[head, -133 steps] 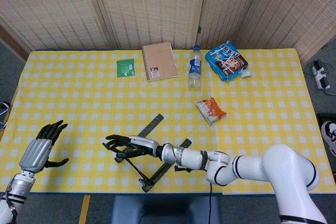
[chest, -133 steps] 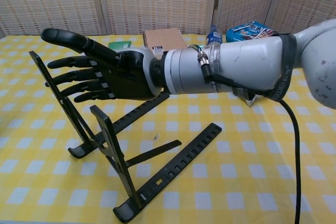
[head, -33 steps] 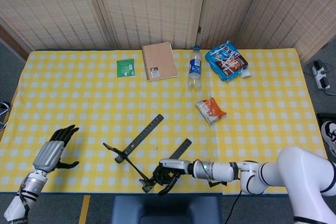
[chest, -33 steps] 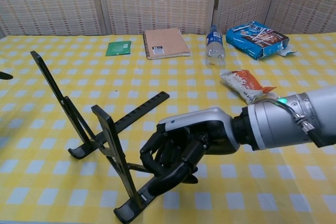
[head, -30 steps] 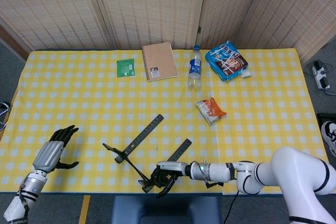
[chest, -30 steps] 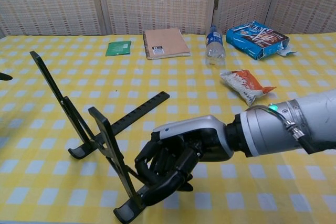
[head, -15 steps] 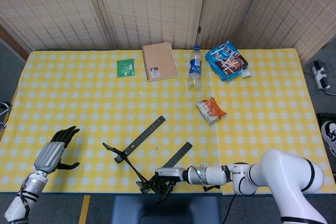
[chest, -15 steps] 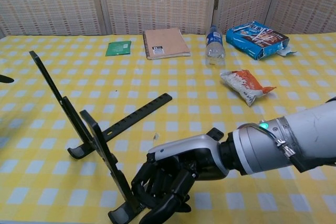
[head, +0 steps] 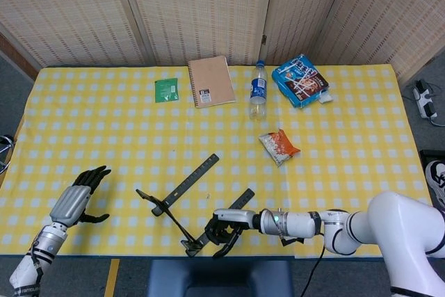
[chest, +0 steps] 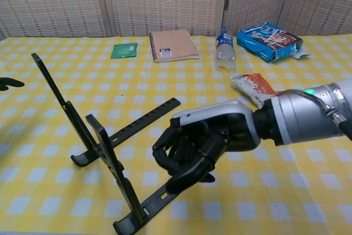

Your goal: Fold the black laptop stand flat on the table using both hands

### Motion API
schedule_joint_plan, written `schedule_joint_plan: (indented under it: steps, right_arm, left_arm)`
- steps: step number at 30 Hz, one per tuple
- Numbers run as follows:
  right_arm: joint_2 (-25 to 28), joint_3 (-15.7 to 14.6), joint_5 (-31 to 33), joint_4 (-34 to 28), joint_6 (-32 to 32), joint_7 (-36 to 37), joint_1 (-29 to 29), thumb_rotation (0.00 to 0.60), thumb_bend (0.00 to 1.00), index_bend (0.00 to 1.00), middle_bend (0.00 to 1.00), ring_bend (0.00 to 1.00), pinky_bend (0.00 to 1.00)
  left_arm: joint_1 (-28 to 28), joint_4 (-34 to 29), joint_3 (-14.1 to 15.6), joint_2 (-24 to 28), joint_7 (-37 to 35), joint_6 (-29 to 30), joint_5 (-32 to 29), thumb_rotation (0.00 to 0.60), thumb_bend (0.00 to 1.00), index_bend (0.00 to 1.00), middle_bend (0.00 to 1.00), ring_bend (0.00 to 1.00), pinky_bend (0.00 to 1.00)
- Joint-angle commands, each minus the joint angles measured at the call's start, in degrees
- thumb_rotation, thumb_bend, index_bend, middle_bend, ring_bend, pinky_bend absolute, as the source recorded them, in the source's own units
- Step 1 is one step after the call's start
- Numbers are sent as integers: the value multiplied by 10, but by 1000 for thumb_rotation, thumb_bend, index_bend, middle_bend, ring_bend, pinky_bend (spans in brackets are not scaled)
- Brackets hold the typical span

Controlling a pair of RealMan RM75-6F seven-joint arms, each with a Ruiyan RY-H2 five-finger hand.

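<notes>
Laptop stand (chest: 104, 144) observed unfolded near the front edge of the table (head: 104, 113): two notched base rails lie on the yellow checked cloth, and two black support arms rise steeply from their near ends, leaning away toward the left in the chest view. In the head view the laptop stand (head: 188, 203) sits well in front of the notebook (head: 211, 81), toward the table's near edge.

Right hand (chest: 192, 149): fingers curled inward into a loose fist, held together, nothing visibly inside them. It hangs just above the near rail, just right of the nearer support arm; whether any finger touches the rail cannot be told from either view. In the head view this right hand (head: 224, 227) is over the near end of the right-hand rail, forearm running out to the right.

Left hand (head: 76, 199): fingers extended and spread, holding nothing, well apart from the stand on its left side, close to the table's front edge. Only a dark fingertip of it shows at the chest view's left border.

Other items, all beyond the stand: green packet (head: 166, 90) left of the notebook, water bottle (head: 258, 90) right of the notebook, blue snack bag (head: 300, 80) further right, orange snack packet (head: 279, 146) between the bottle and the stand.
</notes>
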Motion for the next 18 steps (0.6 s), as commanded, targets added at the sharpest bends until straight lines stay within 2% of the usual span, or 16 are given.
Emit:
schedule_joint_plan:
  steps: [1,6,8,10,12,13,15,18]
  right_arm:
    - [63,12,26,-55,29,-55,-17,479,158,703,831,828,735]
    - [120,27,68,-104,36,-119,-43,480,158,682,758,777,735]
    - [131,33,82,-114,36,-157,-55,482,158,623,691,724,722]
    - [141,38,98,-125,36,-206,-70,484,158,547,604,644,665]
    - [151,41,112,-135,34,-251,-84,487,158,422,452,503,512]
    - [155,43,118,-139,34,-272,-90,489,159,397,423,475,476]
    - [163,47,132,-148,35,-317,-106,492,158,308,316,364,324]
    - [173,57,155,-161,41,-365,-128,502,158,256,257,294,234]
  left_arm:
    - [-20,10,-2,-7,-27,-22,12,600,201,85,61,39,0]
    - [-53,32,-5,-24,-82,-57,30,600,245,107,70,45,0]
    - [-64,41,-6,-32,-99,-67,36,600,274,123,78,52,0]
    - [-76,51,-7,-42,-113,-77,42,600,287,138,84,57,0]
    - [-86,61,-6,-52,-121,-84,47,600,291,158,91,61,0]
    - [-90,64,-5,-55,-123,-88,49,600,291,176,95,63,0]
    - [-97,71,-3,-62,-125,-94,53,600,291,204,99,64,0]
    - [-106,79,0,-73,-130,-101,56,600,291,259,108,68,0]
